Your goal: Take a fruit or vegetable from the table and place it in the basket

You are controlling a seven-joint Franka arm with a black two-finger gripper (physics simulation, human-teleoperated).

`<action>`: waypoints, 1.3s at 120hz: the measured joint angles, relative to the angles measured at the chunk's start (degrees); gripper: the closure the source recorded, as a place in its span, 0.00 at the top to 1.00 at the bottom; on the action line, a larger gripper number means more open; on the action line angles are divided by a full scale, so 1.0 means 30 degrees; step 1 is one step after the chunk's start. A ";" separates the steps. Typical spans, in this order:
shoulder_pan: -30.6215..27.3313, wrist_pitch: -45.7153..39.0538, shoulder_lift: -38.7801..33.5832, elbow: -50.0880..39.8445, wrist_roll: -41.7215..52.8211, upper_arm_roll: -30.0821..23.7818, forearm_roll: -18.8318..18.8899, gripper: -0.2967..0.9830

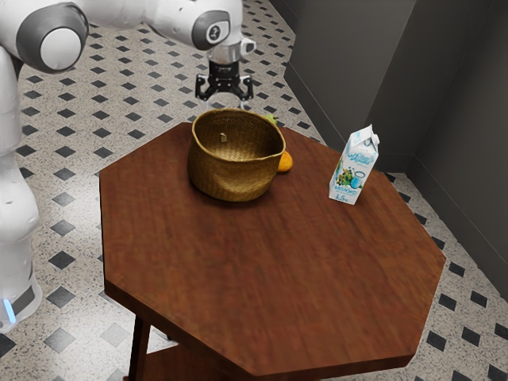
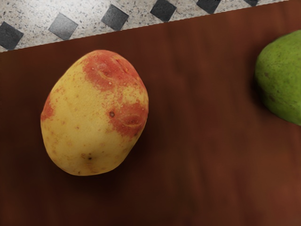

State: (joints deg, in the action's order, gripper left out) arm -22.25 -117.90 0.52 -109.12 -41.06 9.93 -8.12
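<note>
My gripper (image 1: 225,102) hangs open above and behind the woven basket (image 1: 232,179), at the table's far edge in the exterior view. Below my hand, the wrist view shows a yellow fruit or vegetable with red patches (image 2: 94,115), lying on the wood with nothing gripping it. A green fruit (image 2: 283,77) rests a short way from it. Behind the basket's rim a bit of green (image 1: 271,119) peeks out, and an orange fruit (image 1: 285,162) is partly covered by the basket's side.
A white and blue milk carton (image 1: 354,167) stands upright on the wooden table (image 1: 270,278), toward the exterior view's right. The table's edge runs close to the yellow and red piece, with tiled floor (image 2: 84,21) beyond.
</note>
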 joint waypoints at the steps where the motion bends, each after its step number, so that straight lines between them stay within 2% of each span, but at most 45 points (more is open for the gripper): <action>1: -0.0019 -0.0010 -0.0002 -0.0003 0.0043 0.0000 -0.0003 0.76; 33: -0.0725 -0.0212 -0.0798 -0.1136 0.0886 0.0001 -0.0004 0.77; 81: -0.2166 -0.0322 0.0710 -0.0195 0.1672 0.0003 0.0066 0.77; 111: -0.1300 -0.0367 0.1696 0.0554 0.1942 -0.0022 -0.0079 0.77; 156: -0.1621 -0.0470 0.2504 0.0433 0.2204 0.0000 -0.0856 0.77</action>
State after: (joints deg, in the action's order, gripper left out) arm -27.11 -119.31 8.03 -107.82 -34.45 9.93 -10.69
